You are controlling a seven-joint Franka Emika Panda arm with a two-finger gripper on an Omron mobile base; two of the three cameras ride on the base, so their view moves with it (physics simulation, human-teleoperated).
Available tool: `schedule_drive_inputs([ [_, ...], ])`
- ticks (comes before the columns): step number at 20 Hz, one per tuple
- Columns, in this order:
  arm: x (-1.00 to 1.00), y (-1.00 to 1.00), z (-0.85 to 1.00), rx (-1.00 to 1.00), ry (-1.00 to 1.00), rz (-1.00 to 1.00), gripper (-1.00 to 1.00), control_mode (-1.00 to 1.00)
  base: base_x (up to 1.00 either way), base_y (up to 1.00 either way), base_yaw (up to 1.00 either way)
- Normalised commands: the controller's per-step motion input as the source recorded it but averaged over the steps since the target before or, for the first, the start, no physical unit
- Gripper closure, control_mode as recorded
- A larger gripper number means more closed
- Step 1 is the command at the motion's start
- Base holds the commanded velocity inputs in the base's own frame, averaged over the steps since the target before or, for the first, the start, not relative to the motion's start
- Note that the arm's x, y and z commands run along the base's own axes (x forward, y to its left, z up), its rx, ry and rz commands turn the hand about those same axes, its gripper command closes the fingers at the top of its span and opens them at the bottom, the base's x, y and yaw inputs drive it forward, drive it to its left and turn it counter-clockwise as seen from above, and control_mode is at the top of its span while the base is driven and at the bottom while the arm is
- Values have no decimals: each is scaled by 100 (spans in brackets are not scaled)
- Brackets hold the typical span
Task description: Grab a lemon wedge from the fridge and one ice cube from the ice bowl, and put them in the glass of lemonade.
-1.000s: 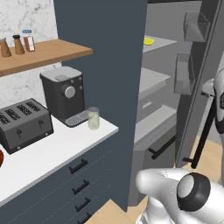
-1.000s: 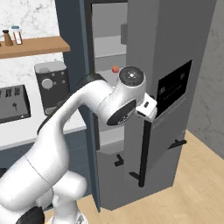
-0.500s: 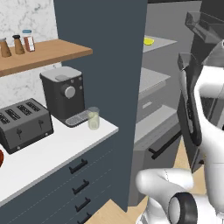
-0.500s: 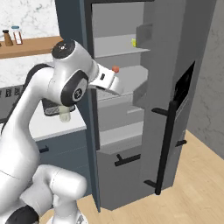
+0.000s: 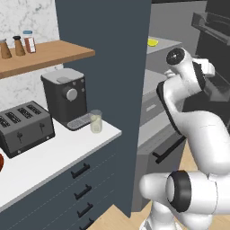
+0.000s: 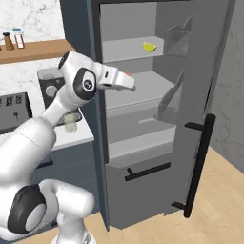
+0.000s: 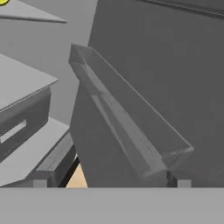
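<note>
The fridge [image 6: 143, 138] stands with its door [image 6: 209, 86] swung wide. A yellow lemon wedge [image 6: 149, 47] [image 5: 153, 42] lies on its top shelf, and its edge shows at the top left of the hand view [image 7: 3, 1]. My gripper [image 6: 131, 86] [image 7: 108, 183] hovers in front of the middle shelf, below and left of the wedge, open and holding nothing. The glass of lemonade [image 5: 95, 121] [image 6: 70, 123] stands on the counter by the coffee machine. A sliver of the ice bowl [image 5: 1, 162] shows at the left edge.
A coffee machine [image 5: 65, 96] and a toaster [image 5: 24, 128] sit on the white counter [image 5: 54, 157]. Jars [image 5: 18, 45] stand on the wooden shelf. The door carries clear bins [image 7: 131, 127] and a long black handle [image 6: 200, 162]. A small red fruit [image 6: 127, 74] peeks out behind my hand.
The fridge door has swung from partly open to wide open. My arm has left the door handle and swung left to the front of the shelves.
</note>
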Motion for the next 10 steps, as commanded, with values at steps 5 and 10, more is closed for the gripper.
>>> schedule_drive_inputs([
  [5,56,-97,-2,-6,13,-18,-100,-100,0,0,0],
  [10,-14,-100,15,0,22,-11,-100,-100,0,0,0],
])
